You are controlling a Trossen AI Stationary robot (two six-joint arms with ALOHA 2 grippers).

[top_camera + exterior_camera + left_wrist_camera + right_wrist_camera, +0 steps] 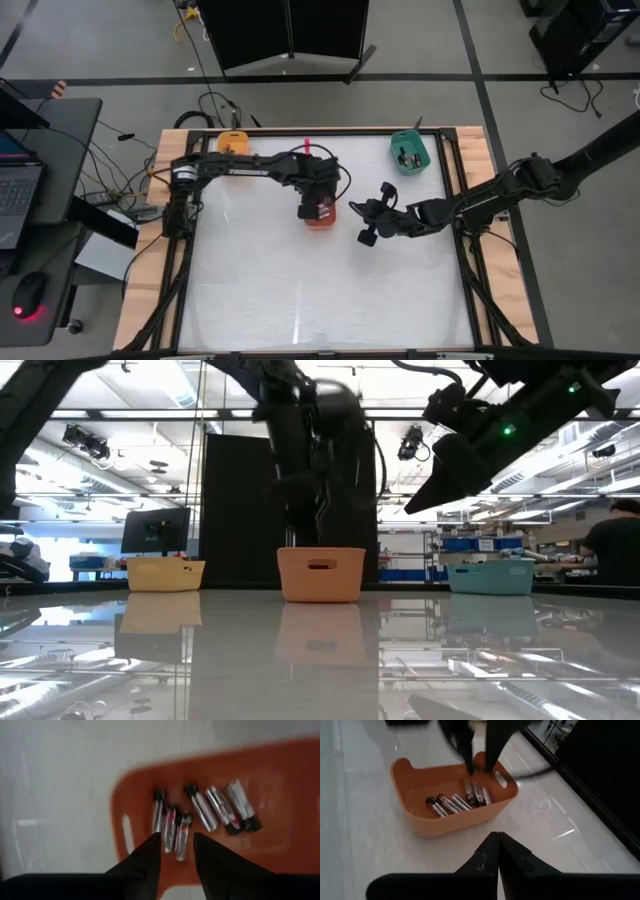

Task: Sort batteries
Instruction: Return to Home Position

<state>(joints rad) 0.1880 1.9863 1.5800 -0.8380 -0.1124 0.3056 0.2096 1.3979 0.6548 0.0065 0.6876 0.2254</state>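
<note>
Batteries (201,810) lie in a loose row on the floor of the orange tray (285,775). That tray stands near the middle of the desk (300,290), a little toward the edge that carries the yellow tray (222,146) at one corner and the teal tray (424,155) at the other. Your left pincer (176,842) hangs over the orange tray with its fingers apart and nothing between them. Your right pincer (497,840) waits beside that tray over bare desk, fingers pressed together on nothing.

I judge these cells stiff, light and slippery, with smooth round jackets that will roll away from a glancing touch. If you must lift one, close across the middle of its barrel, fingers square to its length. Choose one lying apart, because three at one side lie touching and leave a finger little room.

Both wrist views let you count them, about seven. The low view gives only the tray's outer wall and hides what is inside. From above, the left arm covers most of the tray. The right wrist view adds that the left pincer's fingers hang close over the batteries.
</note>
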